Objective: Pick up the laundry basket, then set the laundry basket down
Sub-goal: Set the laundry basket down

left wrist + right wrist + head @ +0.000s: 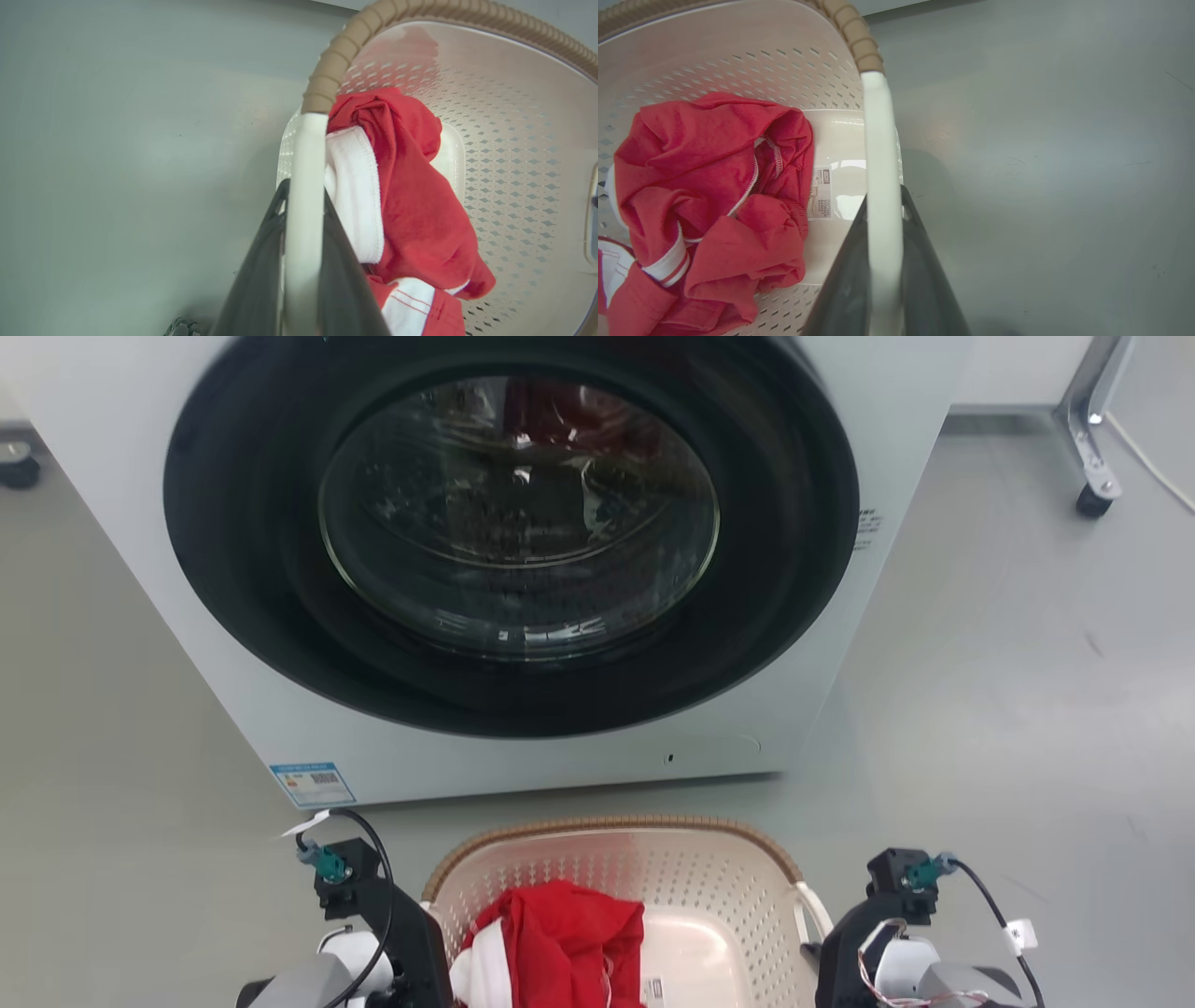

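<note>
Low at the robot's front, the left tool (303, 198) pinches one white handle (306, 154) between its dark fingers, and the right tool (883, 203) pinches the other handle (878, 135) the same way. Between them is the laundry basket (709, 887), a crumpled red and white garment (560, 933) inside it. It is just in front of the washer (896, 439), over the grey floor (1027, 663). Whether it touches that floor I cannot tell.

Cream perforated laundry basket (709, 887), brown woven-look rim (616, 823); red-and-white garment (560, 933)
</note>
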You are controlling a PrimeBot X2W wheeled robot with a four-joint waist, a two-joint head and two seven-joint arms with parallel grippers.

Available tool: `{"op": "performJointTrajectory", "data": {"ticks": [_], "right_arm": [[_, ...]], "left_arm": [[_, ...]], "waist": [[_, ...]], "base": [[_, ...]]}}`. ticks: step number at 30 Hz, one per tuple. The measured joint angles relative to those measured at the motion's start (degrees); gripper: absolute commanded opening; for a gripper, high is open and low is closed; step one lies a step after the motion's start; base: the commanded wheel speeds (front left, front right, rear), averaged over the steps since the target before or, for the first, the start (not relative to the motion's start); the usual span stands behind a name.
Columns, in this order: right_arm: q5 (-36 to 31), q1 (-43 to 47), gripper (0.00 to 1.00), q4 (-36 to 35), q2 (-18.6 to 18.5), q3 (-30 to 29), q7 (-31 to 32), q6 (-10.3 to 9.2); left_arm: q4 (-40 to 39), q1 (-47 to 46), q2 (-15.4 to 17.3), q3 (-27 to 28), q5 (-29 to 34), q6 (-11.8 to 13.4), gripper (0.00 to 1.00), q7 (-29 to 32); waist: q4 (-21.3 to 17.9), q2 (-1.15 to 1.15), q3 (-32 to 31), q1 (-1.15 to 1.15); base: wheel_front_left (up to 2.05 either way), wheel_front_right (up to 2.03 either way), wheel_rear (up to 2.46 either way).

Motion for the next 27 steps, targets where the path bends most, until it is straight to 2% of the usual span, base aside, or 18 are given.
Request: {"op": "performJointTrajectory", "data": {"ticks": [12,27], "right_arm": [[-0.6,-4.3,0.00,0.1,-0.1,0.0,-2.5,-0.47],[-2.2,-11.4,0.00,-0.5,-1.4,0.4,-6.9,-0.53]], "left_arm": [[-0.8,-3.3,0.1,-0.6,0.7,0.4,0.00,-3.1],[-2.6,-9.6,0.2,0.0,1.0,0.5,0.00,-7.9]], "waist": [[0.1,0.00,7.6,0.00],[0.7,0.00,20.8,0.00]], "base": [[0.00,0.00,0.00],[0.00,0.00,0.00]]}}
